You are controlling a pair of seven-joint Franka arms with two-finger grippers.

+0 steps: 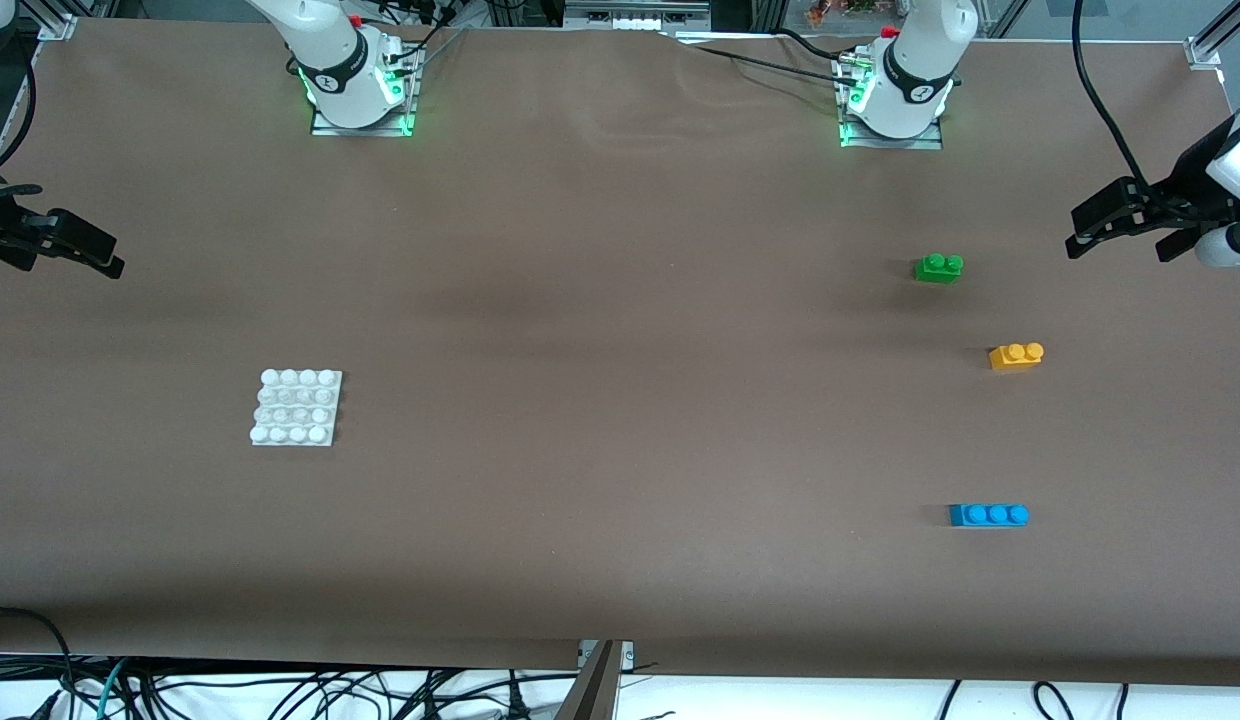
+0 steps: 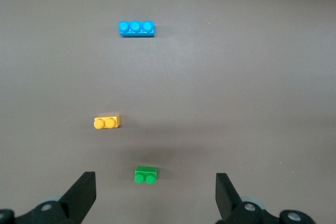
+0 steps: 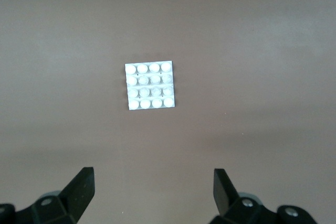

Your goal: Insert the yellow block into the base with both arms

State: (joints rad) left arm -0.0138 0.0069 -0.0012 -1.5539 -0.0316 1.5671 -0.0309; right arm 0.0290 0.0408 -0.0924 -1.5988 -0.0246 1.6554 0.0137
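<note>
yellow block [image 1: 1016, 356], white studded base [image 1: 296, 407], green brick [image 1: 938, 267], blue brick [image 1: 988, 515], brown table [image 1: 620, 350]

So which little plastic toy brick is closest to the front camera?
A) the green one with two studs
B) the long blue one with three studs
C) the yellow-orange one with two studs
B: the long blue three-stud plastic brick lies lowest in the front view, below the yellow-orange two-stud brick and the green two-stud brick, so it is nearest the camera.
</note>
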